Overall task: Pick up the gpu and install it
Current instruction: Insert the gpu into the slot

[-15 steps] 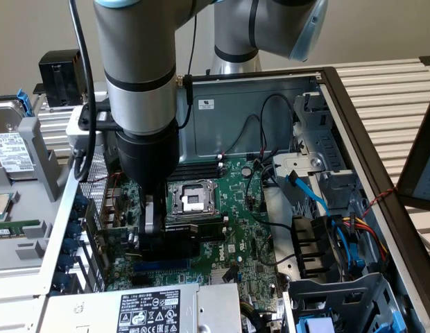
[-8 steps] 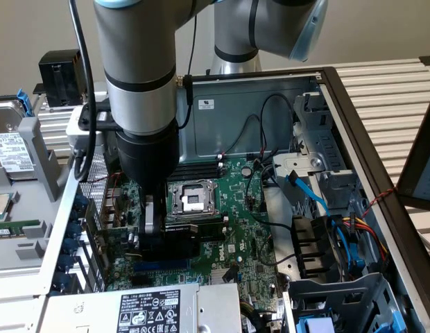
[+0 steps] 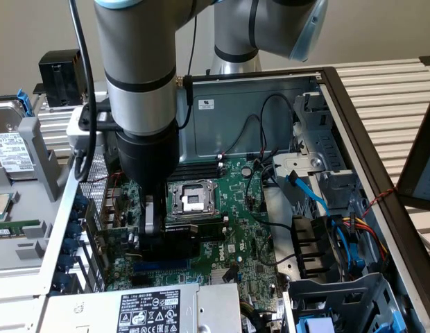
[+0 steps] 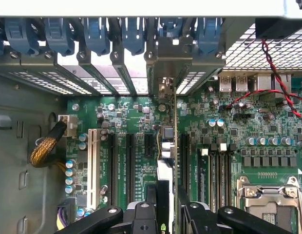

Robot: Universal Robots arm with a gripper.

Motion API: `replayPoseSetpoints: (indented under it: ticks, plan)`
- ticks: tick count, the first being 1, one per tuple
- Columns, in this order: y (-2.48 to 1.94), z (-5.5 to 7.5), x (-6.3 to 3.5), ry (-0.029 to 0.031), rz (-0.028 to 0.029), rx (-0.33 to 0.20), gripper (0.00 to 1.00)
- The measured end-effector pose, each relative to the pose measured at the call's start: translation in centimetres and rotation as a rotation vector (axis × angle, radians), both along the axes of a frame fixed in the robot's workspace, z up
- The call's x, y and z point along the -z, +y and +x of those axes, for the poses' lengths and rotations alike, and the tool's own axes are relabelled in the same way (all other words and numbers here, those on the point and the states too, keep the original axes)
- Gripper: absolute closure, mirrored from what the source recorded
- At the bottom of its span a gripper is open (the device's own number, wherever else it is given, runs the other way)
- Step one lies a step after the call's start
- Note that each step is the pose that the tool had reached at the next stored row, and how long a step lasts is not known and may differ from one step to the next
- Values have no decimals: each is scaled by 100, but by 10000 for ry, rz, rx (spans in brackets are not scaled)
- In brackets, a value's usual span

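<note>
**Card edge-on in my jaws, over the slots**

My black fingers (image 4: 141,214) sit closest. My gripper (image 4: 165,209) is closed partway on the gpu (image 4: 166,146), pinching the thin green card upright. It runs edge-on away from me, with its silver bracket (image 4: 173,66) at the case's rear wall, among the blue plastic clips (image 4: 97,34). I cannot tell whether its lower edge touches a slot. Black expansion slots flank it on the motherboard (image 4: 126,117), and a long white slot (image 4: 92,165) lies further aside. A twisted red-and-black wire (image 4: 280,68) crosses the perforated grille. The metal CPU socket (image 4: 268,200) lies on the other side.
</note>
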State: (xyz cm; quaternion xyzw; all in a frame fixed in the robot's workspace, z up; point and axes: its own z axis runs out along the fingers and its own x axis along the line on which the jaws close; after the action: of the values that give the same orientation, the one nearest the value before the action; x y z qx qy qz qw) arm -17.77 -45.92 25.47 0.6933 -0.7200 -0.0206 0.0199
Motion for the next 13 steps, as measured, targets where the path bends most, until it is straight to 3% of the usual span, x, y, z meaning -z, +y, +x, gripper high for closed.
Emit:
replayPoseSetpoints:
  ticks: [13]
  plan:
    - [-1,-1,5,2,2,1,73]
